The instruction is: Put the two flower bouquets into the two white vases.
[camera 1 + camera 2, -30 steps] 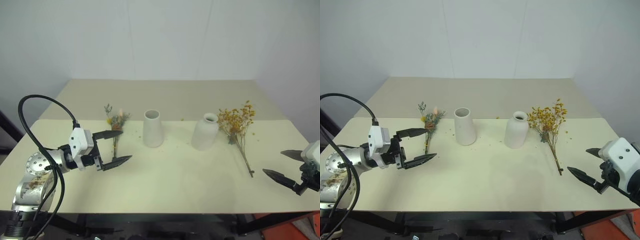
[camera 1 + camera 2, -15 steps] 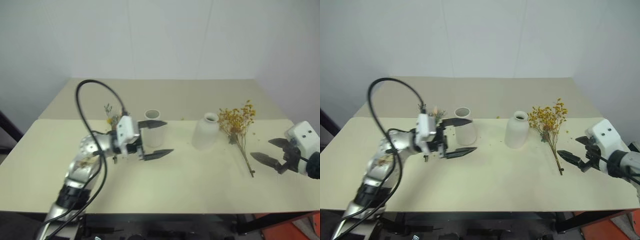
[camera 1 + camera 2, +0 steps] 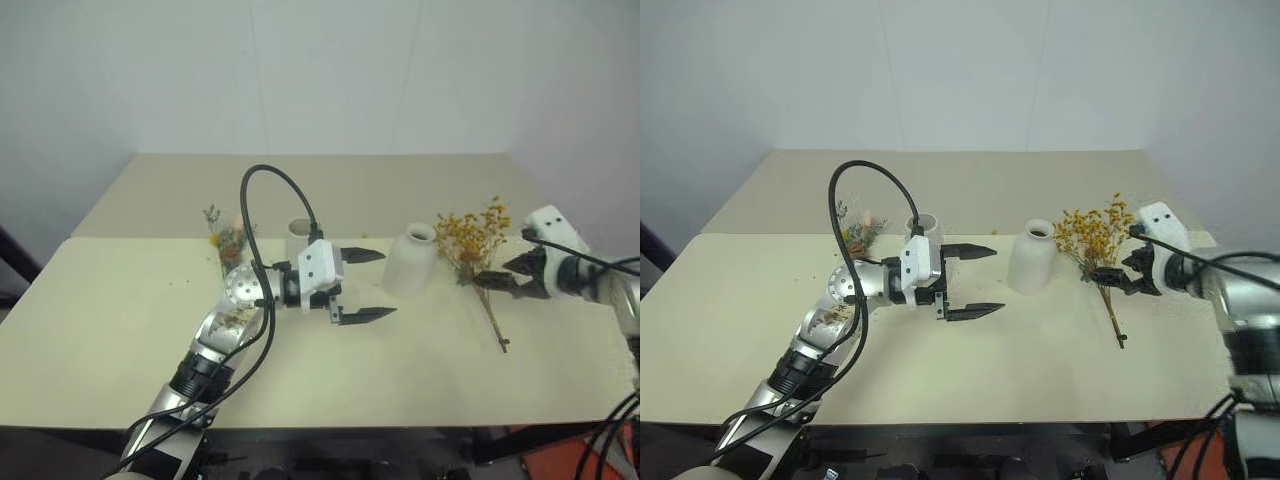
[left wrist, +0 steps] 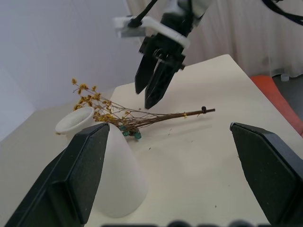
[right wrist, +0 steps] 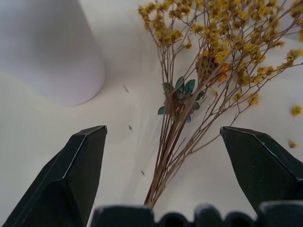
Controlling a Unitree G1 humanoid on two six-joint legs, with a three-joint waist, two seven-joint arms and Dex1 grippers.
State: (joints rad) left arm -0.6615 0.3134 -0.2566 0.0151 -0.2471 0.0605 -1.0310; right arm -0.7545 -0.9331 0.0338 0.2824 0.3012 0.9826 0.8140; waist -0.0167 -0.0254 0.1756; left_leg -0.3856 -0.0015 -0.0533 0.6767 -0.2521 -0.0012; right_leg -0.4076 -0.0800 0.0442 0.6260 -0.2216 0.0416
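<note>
Over the cream table (image 3: 120,330), the left gripper (image 3: 365,285) gapes wide and empty before the bulbous vase (image 3: 410,262); the right gripper (image 3: 1108,279), likewise spread, hovers above the yellow bouquet (image 3: 472,240). The grey-green bouquet (image 3: 226,238) lies beside the cone vase (image 3: 923,224). No writing is legible.

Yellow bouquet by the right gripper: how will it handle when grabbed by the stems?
The yellow bouquet lies flat on the table. Its thin brown stems probably bend and splay, so the bushy head may droop. Loose blossoms scattered nearby suggest it sheds. Likely very light.
</note>
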